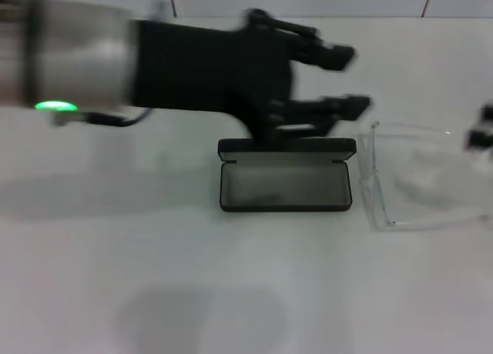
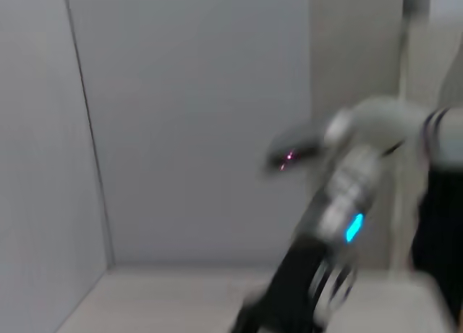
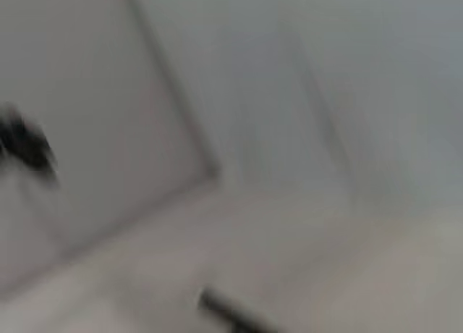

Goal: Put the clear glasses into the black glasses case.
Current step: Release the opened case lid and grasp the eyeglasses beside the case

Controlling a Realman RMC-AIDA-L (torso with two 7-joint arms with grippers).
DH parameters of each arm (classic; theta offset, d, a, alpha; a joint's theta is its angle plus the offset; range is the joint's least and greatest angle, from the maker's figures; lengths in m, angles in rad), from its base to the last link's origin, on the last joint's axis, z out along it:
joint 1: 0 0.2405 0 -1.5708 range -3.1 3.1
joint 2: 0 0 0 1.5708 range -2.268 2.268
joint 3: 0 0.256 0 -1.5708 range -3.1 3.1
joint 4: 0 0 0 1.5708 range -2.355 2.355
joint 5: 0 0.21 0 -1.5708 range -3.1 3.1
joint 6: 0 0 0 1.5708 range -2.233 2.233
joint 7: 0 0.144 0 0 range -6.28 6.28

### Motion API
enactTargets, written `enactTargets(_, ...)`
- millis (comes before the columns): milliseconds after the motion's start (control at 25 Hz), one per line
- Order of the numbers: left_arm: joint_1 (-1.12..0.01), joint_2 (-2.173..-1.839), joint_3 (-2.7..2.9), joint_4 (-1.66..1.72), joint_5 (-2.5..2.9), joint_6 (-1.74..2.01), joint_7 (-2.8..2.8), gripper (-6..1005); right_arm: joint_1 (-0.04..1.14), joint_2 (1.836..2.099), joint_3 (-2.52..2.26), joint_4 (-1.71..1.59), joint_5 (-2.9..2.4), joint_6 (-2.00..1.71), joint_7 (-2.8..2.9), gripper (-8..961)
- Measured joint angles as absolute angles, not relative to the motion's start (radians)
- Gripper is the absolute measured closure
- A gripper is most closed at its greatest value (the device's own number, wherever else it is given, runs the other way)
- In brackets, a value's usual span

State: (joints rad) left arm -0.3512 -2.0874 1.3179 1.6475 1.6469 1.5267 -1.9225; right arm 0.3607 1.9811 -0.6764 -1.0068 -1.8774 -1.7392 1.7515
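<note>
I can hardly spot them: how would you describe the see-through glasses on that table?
On the white table, find the open black glasses case at the middle. Just to its right lie the clear glasses, arms folded out; unlike the dark case, they are entirely colourless.

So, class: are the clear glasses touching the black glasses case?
Apart. The head view shows a strip of bare white table between the open black glasses case and the clear glasses, which lie to the robot's right of it.

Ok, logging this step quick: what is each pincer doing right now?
Left pincer: open, empty, above the open case.
Right pincer: at the table's right edge by the glasses; open, empty.
</note>
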Motion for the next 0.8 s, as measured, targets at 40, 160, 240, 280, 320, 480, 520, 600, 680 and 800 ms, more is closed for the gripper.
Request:
enactTargets(40, -0.346, -2.087, 1.278, 1.613, 1.612, 1.558, -1.903, 503, 0.372, 1.98, -0.748, -1.061, -1.91, -1.722, 1.822, 241)
enactTargets(160, -0.335, -2.086, 1.126, 1.423, 1.453, 1.684, -1.81, 505, 0.405, 1.99, -0.945, -1.201, -2.047, -1.641, 2.046, 244)
enactTargets(240, -0.337, -2.084, 1.046, 1.302, 1.39, 1.753, -1.748, 507, 0.435, 1.996, -1.03, -1.242, -2.109, -1.59, 2.162, 246)
enactTargets(280, -0.339, -2.082, 1.008, 1.245, 1.377, 1.788, -1.716, 508, 0.457, 1.998, -1.069, -1.255, -2.14, -1.567, 2.223, 246)
enactTargets(320, -0.341, -2.08, 0.979, 1.198, 1.369, 1.816, -1.686, 510, 0.474, 2.001, -1.092, -1.262, -2.166, -1.56, 2.263, 246)
enactTargets(480, -0.34, -2.067, 0.919, 1.048, 1.367, 1.89, -1.562, 579, 0.567, 2.013, -1.156, -1.287, -2.288, -1.552, 2.439, 246)
enactTargets(520, -0.339, -2.067, 0.918, 1.041, 1.368, 1.891, -1.555, 602, 0.583, 2.013, -1.158, -1.285, -2.297, -1.556, 2.467, 246)
enactTargets(600, -0.338, -2.066, 0.916, 1.011, 1.375, 1.895, -1.519, 627, 0.614, 2.011, -1.161, -1.277, -2.318, -1.57, 2.527, 245)
enactTargets(680, -0.336, -2.065, 0.915, 0.998, 1.379, 1.895, -1.498, 632, 0.636, 2.01, -1.161, -1.273, -2.342, -1.586, 2.568, 245)
enactTargets(800, -0.333, -2.061, 0.913, 0.981, 1.385, 1.896, -1.467, 637, 0.665, 2.013, -1.178, -1.27, -2.388, -1.608, 2.632, 245)
